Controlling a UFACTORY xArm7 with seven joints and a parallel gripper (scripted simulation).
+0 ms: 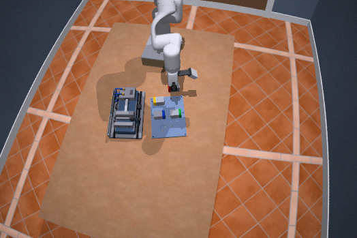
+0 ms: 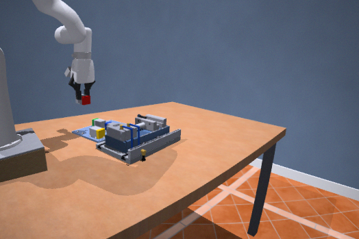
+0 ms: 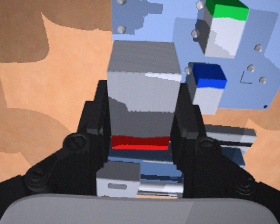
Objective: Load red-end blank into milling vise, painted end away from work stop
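My gripper (image 2: 82, 98) is shut on the grey blank with the red end (image 2: 85, 100) and holds it high above the table, near the far edge of the infeed plate (image 1: 169, 117). In the wrist view the blank (image 3: 143, 97) sits between the two black fingers, red end away from the camera. The milling vise (image 1: 125, 112) stands left of the plate on its raised plate; its jaw gap shows no blank in it. Blanks with a yellow end (image 1: 158, 100), a blue end (image 1: 159, 114) and a green end (image 1: 176, 113) lie on the infeed plate.
The robot base (image 1: 153, 52) stands behind the plate and vise. Blue hoses (image 2: 131, 133) rise over one end block of the vise. A small yellow-topped knob (image 2: 143, 154) stands at the vise's near corner. The table edge (image 2: 219, 164) runs in front.
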